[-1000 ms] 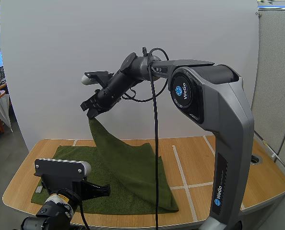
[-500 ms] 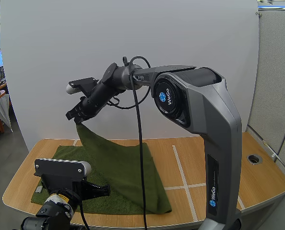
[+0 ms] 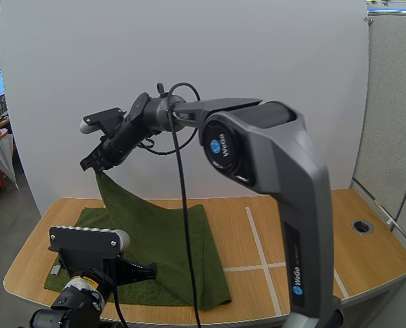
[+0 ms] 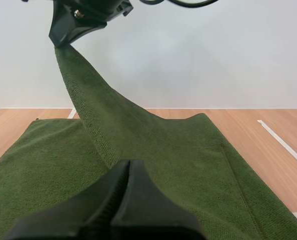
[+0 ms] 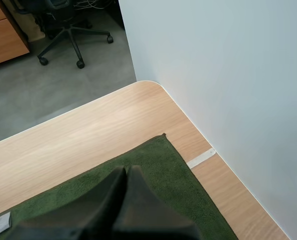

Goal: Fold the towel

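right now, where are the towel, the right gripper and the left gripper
towel (image 3: 158, 232), high view, on its draped middle
right gripper (image 3: 93, 165), high view, between its fingertips at the towel's raised corner
left gripper (image 4: 127, 167), left wrist view, between its shut fingertips

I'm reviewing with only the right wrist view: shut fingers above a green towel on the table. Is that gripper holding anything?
Observer: Yes. The high view shows the right gripper pinching one corner of the towel high above the table. The cloth slopes down from it to the rest, which lies flat.
Operator: And where is the left gripper?
Observer: The left gripper sits low over the towel's near left part. Its fingers are together and grip nothing.
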`<move>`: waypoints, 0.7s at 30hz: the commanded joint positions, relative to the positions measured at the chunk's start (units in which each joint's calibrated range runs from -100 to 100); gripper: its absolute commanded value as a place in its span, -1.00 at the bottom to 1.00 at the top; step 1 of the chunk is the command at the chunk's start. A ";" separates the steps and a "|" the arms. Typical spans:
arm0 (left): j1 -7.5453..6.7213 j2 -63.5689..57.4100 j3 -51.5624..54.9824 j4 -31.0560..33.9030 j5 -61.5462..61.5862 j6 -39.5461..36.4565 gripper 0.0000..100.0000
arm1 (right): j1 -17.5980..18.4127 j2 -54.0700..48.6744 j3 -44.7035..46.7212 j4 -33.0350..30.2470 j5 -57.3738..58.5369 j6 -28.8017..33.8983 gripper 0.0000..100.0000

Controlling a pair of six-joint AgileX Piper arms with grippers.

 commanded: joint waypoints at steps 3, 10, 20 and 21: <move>0.13 -0.25 0.12 0.68 -0.68 -0.27 -1.00 | 0.50 6.33 -8.86 -0.37 4.07 1.70 -1.00; 0.13 -0.25 0.12 0.68 -0.68 -0.27 -1.00 | 1.05 10.77 -13.24 -0.58 4.23 1.76 -1.00; 0.13 -0.25 0.12 0.68 -0.68 -0.27 -1.00 | 2.37 15.68 -16.46 -4.32 1.54 3.67 -1.00; 0.13 -0.25 0.12 0.68 -0.68 -0.27 -1.00 | 2.47 15.86 -16.46 -4.32 0.72 3.67 -1.00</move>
